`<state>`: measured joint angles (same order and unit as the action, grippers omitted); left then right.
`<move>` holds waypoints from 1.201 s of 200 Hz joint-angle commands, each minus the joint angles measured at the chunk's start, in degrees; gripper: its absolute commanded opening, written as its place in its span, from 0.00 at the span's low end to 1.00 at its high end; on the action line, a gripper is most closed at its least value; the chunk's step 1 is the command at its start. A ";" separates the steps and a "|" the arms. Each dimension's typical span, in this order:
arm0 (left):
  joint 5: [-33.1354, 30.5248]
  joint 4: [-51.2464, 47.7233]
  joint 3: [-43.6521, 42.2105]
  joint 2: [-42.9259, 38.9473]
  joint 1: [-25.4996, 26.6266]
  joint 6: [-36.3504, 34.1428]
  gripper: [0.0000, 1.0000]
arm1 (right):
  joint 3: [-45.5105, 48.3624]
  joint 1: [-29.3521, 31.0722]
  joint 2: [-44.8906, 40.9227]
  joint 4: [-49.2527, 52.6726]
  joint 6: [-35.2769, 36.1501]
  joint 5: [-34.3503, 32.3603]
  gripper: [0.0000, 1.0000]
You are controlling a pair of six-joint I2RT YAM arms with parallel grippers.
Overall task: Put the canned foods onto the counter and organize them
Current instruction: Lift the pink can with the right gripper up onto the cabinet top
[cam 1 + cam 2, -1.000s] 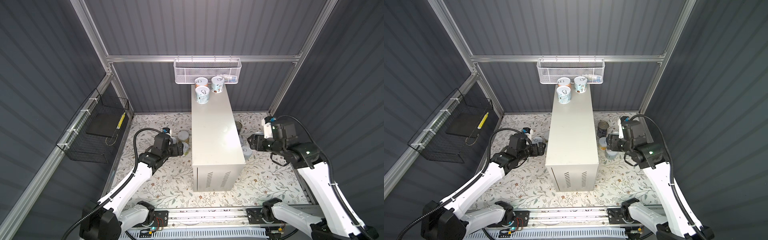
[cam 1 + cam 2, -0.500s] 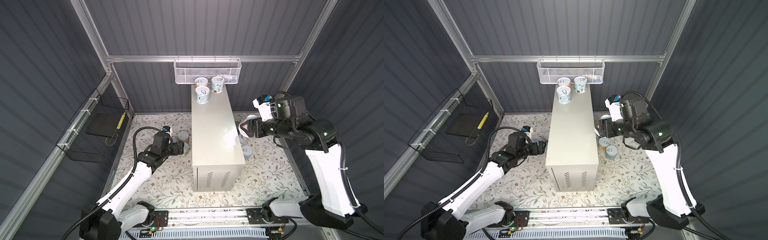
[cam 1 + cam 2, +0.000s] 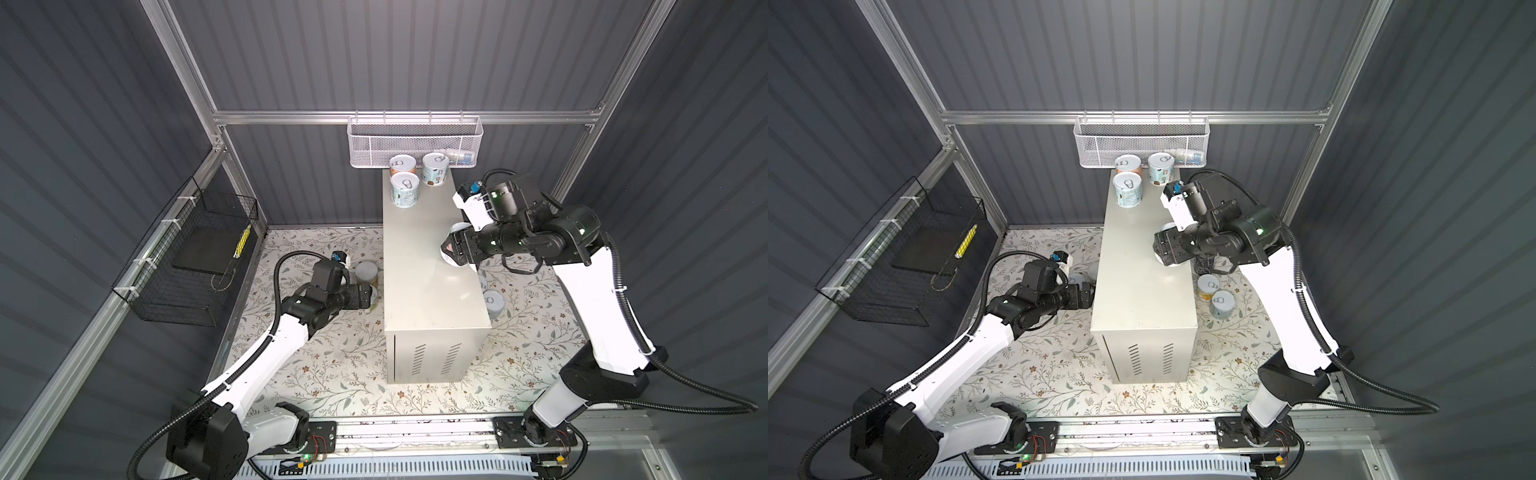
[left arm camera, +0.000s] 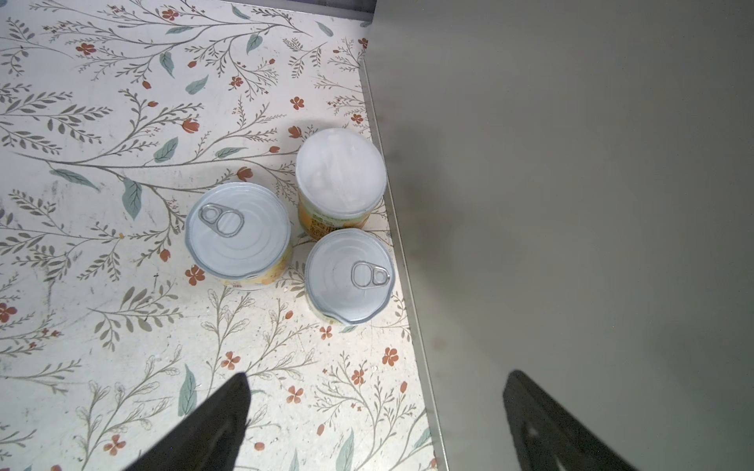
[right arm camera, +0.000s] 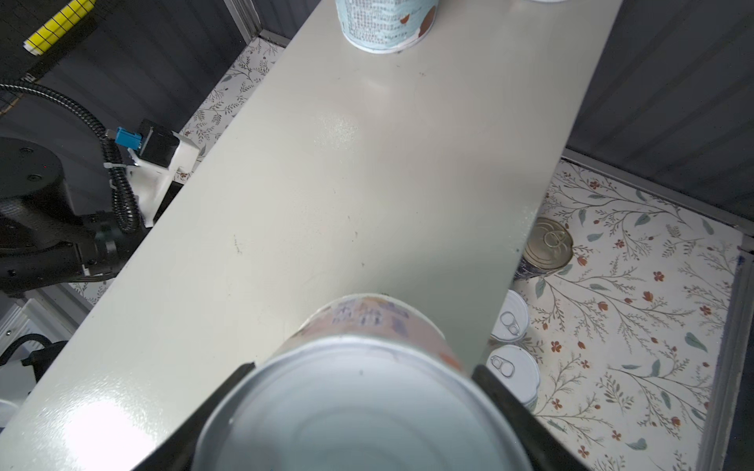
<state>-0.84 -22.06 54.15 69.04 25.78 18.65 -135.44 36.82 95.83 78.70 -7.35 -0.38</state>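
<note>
The right gripper (image 3: 1163,249) held a can with a pink label (image 5: 367,318), with one finger on each side of it. The can was over the right edge of the counter (image 3: 424,270), about halfway along. It looked tipped, and I could not tell if it touched the top.

The job in hand looked like setting this can down. To do it well, the arm should bring the can further in from the edge, so it cannot fall off the side. It should turn the can until it stands straight. Then it should lower it slowly until the bottom sits flat, and only then let go. Three cans (image 3: 404,189) stood close together at the far end of the counter. The new can would look neat just beside them, but it should not bump them.

The left gripper (image 4: 373,403) was open wide and held nothing. It hung low over the floor (image 4: 102,326), next to the counter's side, near three more cans (image 4: 238,234). Two light cans (image 3: 1207,286) and a dark can (image 5: 546,244) sat on the floor on the right side.
</note>
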 commanded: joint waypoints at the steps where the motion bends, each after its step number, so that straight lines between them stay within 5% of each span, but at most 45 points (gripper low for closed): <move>1: 1.03 -0.50 0.70 -0.31 -0.34 -1.04 0.98 | -2.49 0.67 0.43 -0.52 0.85 -2.29 0.00; 22: 0.95 -0.67 0.41 -0.05 -0.35 -1.00 0.98 | -2.38 0.87 1.27 -0.39 0.97 -2.69 0.10; 52: 0.64 0.04 -0.34 -0.37 -0.34 -0.65 0.99 | -1.14 0.89 2.60 -0.75 0.14 -4.49 0.45; 92: 0.29 0.20 -0.62 -0.08 -0.29 -0.63 0.99 | 1.58 0.90 2.17 -4.42 0.32 -4.01 0.70; 167: 0.05 0.41 -0.26 0.67 -0.29 -0.66 0.99 | 4.63 0.95 0.41 -6.98 0.43 -2.94 0.94; 240: -1.00 -0.52 -0.06 -0.97 -0.29 -0.79 0.99 | 13.48 1.15 -7.26 -11.10 -2.08 -3.60 0.93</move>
<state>-1.28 -21.82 54.15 69.23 25.78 18.63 -126.69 37.54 92.53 70.22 -7.94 -3.44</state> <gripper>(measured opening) 0.992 0.932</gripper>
